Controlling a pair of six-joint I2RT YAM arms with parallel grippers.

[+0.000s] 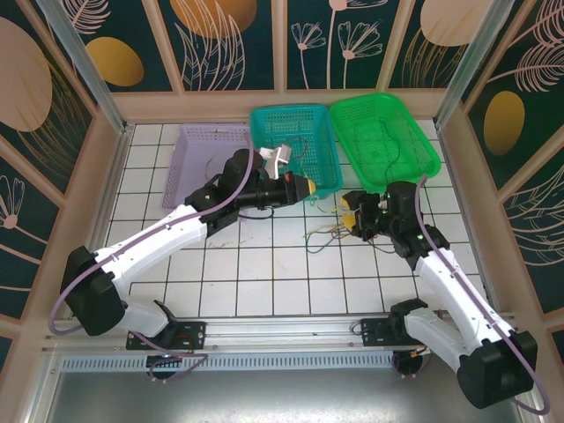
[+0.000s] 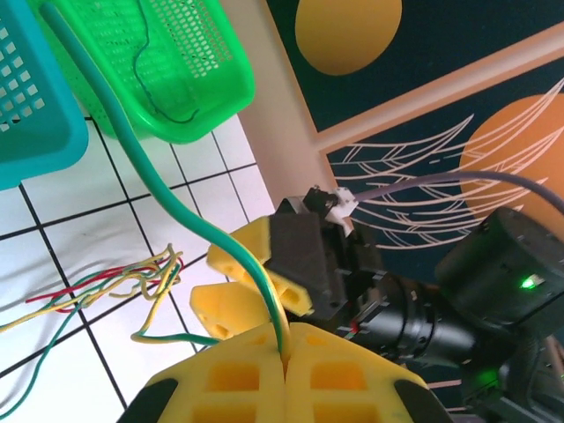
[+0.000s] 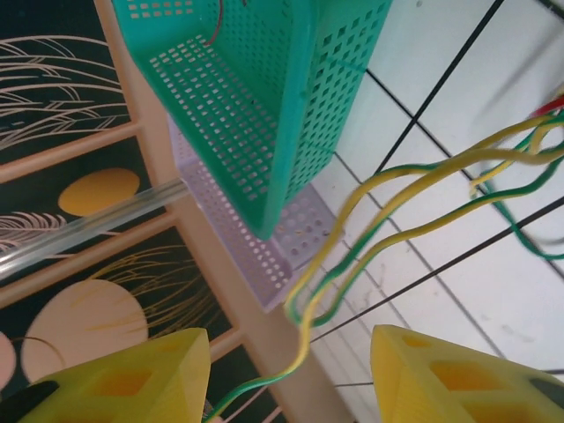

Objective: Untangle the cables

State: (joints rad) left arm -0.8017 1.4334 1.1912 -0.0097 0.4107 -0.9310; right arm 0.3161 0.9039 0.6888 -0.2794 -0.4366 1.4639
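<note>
A loose tangle of thin cables (image 1: 328, 233), green, yellow and red, lies on the white tiles between the two arms; in the left wrist view the same cables (image 2: 115, 286) sit at the left. My left gripper (image 1: 308, 188) (image 2: 286, 352) is shut on a green-and-yellow cable (image 2: 256, 264), which rises from between its pads towards the baskets. Just right of the tangle, my right gripper (image 1: 350, 215) (image 3: 291, 379) stands open, its yellow fingers (image 3: 132, 379) wide apart. A green-and-yellow cable (image 3: 304, 339) runs loosely through that gap, touching neither pad.
Three baskets stand at the back: purple (image 1: 201, 159), teal (image 1: 304, 119) and green (image 1: 388, 110). A dark thin wire lies in the green basket (image 2: 163, 97), and another thin wire (image 1: 280, 157) lies in the teal one. Wooden walls close in both sides.
</note>
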